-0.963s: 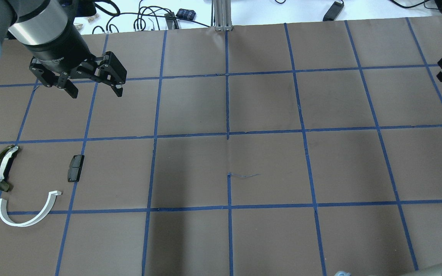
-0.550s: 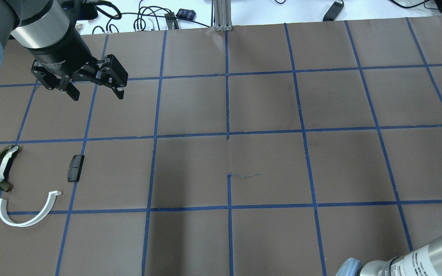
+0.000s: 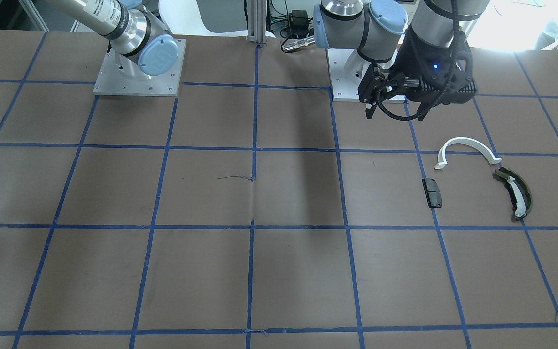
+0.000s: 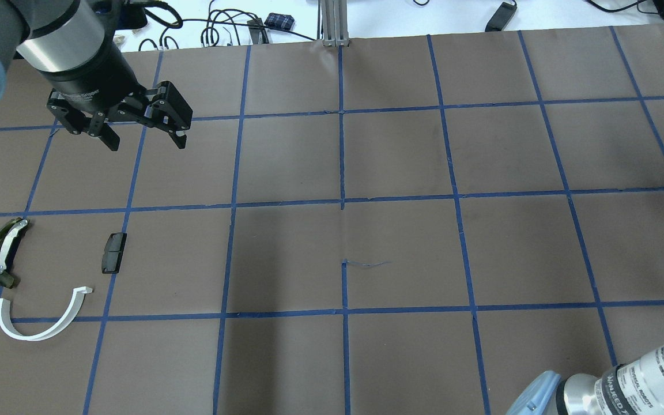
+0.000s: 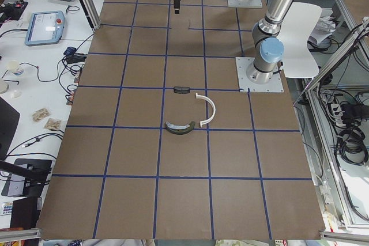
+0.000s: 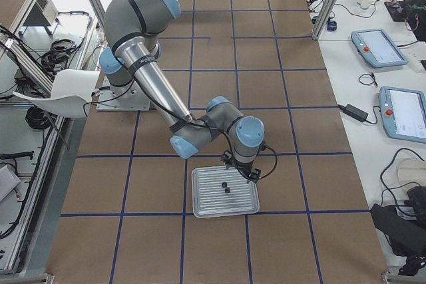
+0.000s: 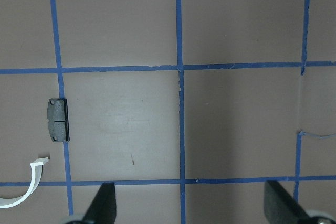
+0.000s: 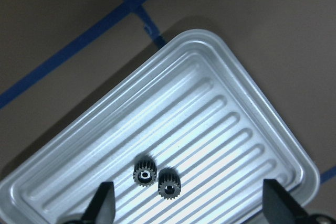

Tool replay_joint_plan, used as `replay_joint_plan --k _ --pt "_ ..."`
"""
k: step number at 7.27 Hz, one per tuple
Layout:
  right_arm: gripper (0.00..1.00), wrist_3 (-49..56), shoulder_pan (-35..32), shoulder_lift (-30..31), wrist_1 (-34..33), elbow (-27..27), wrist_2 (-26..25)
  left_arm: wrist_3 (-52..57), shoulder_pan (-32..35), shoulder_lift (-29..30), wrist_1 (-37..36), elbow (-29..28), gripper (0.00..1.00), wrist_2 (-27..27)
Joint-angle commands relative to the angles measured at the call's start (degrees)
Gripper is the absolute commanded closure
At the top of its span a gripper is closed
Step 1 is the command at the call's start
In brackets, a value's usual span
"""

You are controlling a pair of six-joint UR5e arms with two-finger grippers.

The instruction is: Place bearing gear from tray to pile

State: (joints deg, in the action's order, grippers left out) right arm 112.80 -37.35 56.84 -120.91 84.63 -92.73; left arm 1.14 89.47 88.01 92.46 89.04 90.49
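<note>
Two small black bearing gears (image 8: 145, 173) (image 8: 169, 183) lie side by side in a ribbed metal tray (image 8: 210, 103). My right gripper (image 8: 189, 208) hangs open and empty above the tray; it also shows in the exterior right view (image 6: 239, 169). The pile lies on the table's left: a white half-ring (image 4: 26, 337), a black block (image 4: 113, 252) and an olive curved piece (image 4: 0, 253). My left gripper (image 4: 143, 141) is open and empty, high above the table, beyond the pile.
The table is brown paper with a blue tape grid. The tray (image 6: 206, 197) sits near the right end of the table, outside the overhead view. Part of the right arm (image 4: 626, 386) shows at the overhead view's bottom right corner. Cables lie beyond the far edge.
The right gripper has left the overhead view's right edge and the right arm now enters at its bottom right corner. The left gripper has barely moved.
</note>
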Motion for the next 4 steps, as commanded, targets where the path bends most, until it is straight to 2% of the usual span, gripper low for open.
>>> replay_joint_plan --k 1,2,4 --pt "0.0 17.0 2.2 -2.9 0.1 0.4 1.3 0.0 0.0 0.1 0.1 -0.3 0.0 0.1" --pt "0.01 21.5 2.2 -3.1 0.3 0.9 1.4 0.0 0.0 0.1 0.1 -0.3 0.0 0.1" --pt "0.05 22.7 2.4 -3.7 0.2 2.0 1.9 0.0 0.0 0.1 0.1 -0.1 0.0 0.1"
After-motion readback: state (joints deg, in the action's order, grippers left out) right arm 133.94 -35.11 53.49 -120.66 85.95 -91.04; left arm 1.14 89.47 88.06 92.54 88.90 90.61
